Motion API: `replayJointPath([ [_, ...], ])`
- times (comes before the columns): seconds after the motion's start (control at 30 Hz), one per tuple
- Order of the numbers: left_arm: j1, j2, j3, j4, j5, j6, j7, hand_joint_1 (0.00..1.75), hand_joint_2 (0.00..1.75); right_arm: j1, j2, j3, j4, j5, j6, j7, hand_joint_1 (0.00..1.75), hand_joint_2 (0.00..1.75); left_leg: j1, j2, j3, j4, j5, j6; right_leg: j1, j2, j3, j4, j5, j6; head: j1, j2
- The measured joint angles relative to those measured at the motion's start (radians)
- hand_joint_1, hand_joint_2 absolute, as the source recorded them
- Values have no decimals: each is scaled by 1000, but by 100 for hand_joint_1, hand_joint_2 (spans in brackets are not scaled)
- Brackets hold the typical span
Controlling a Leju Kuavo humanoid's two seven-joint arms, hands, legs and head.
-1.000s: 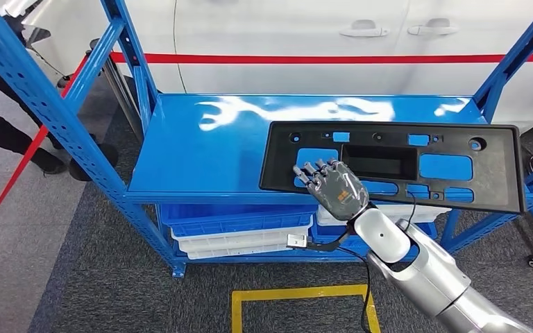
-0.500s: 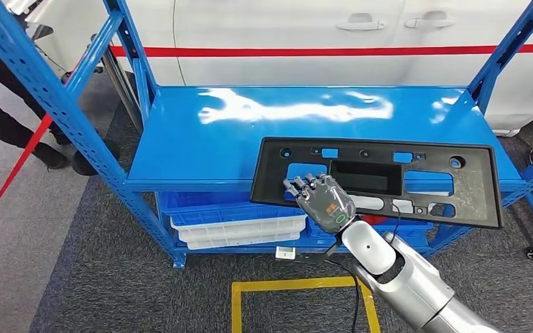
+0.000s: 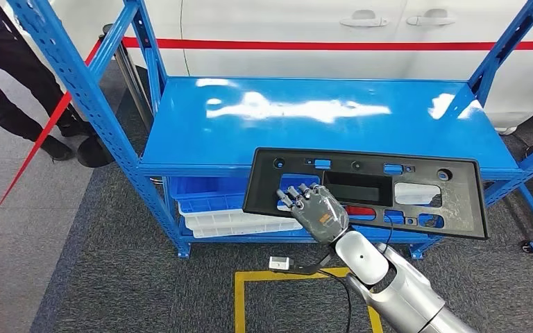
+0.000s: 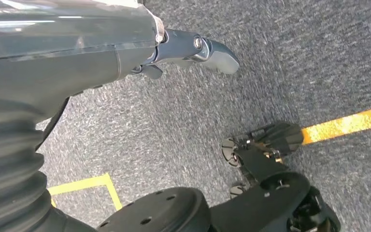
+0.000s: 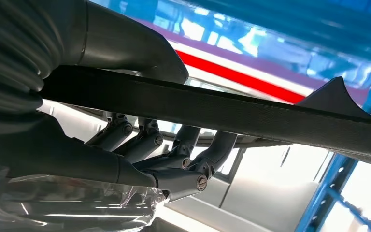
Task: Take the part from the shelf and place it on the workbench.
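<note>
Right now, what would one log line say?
right hand: holds panel | panel: partly off shelf edge | left hand: hangs over carpet

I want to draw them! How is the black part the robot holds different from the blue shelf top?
The black part is matte and full of cut-out holes; the blue shelf top is shiny and solid. The part is gripped by the right hand; the shelf top sits fixed. Both are flat and wide.

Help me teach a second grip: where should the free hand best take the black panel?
Probably the right-hand end of the black panel, far from the right hand gripping its long front edge. Come from below: it is flat, thin and unsupported there.
</note>
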State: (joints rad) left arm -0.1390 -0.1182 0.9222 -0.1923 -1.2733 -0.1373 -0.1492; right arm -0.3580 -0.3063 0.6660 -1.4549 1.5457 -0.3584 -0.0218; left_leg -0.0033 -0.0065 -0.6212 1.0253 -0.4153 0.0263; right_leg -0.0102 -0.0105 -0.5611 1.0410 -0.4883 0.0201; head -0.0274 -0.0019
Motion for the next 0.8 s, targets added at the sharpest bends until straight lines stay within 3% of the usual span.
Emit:
replayJointPath([
  [0.07, 1, 0, 0, 0, 1, 0, 0, 0, 175, 4, 4, -2, 0, 0, -6, 5, 175, 175, 1, 1, -5, -1, 9, -12, 8, -1, 6, -20, 8, -9, 0, 0],
  [0.13, 2, 0, 0, 0, 2, 0, 0, 0, 175, 10, 10, -3, 0, 0, -11, 8, 175, 175, 2, 1, -9, 2, 8, -24, 6, -2, 2, -28, 21, -21, 0, 0],
  [0.17, 3, 0, 0, 0, 2, 0, 0, 0, 175, 12, 14, -3, 0, 0, -17, 12, 175, 175, 3, 1, -17, 19, -8, -30, 3, -3, -1, -33, 29, -28, 0, 0],
  [0.23, 5, 1, 0, 0, 3, 0, 0, 0, 175, 14, 20, -3, 0, 0, -38, 28, 175, 175, 7, 1, -53, 112, -78, -41, 0, -6, -11, -39, 41, -37, 0, 0],
  [0.3, 8, 0, 0, 0, 4, 2, 1, 0, 175, 17, 22, 1, 2, 0, -62, 52, 175, 175, 10, 1, -91, 235, -145, -49, 0, -6, -26, -38, 51, -39, 0, 0],
  [0.33, 9, 0, 0, 0, 6, 4, 2, 0, 175, 19, 22, 4, 4, 0, -70, 62, 175, 175, 12, 1, -94, 264, -155, -51, 1, -6, -33, -37, 55, -39, 0, 0],
  [0.37, 11, 0, 1, 0, 8, 7, 3, 0, 175, 23, 22, 7, 5, 0, -75, 70, 175, 175, 13, 1, -78, 255, -148, -52, 1, -6, -38, -36, 59, -38, 0, 0],
  [0.47, 11, 0, 2, 0, 14, 12, 6, 0, 175, 40, 27, 10, 8, 0, -79, 74, 175, 175, 13, 2, 45, 71, -86, -45, 2, -6, -49, -27, 67, -29, 0, 0],
  [0.53, 12, 0, 3, 0, 19, 14, 10, 0, 175, 53, 33, 3, 7, 0, -80, 68, 175, 175, 10, 1, 87, -8, -74, -34, 6, -6, -55, -20, 69, -21, 0, 0],
  [0.67, 21, -3, 7, 0, 27, 18, 17, 0, 175, 79, 44, -15, 3, 0, -84, 64, 175, 175, 6, 1, 85, -16, -68, -23, 6, -5, -60, -21, 76, -25, 0, 0],
  [0.8, 22, -3, 11, 0, 27, 18, 21, 0, 175, 99, 56, -31, 2, 0, -84, 66, 175, 175, 4, 1, 79, -14, -63, -15, 4, -4, -62, -28, 87, -10, 0, 0],
])
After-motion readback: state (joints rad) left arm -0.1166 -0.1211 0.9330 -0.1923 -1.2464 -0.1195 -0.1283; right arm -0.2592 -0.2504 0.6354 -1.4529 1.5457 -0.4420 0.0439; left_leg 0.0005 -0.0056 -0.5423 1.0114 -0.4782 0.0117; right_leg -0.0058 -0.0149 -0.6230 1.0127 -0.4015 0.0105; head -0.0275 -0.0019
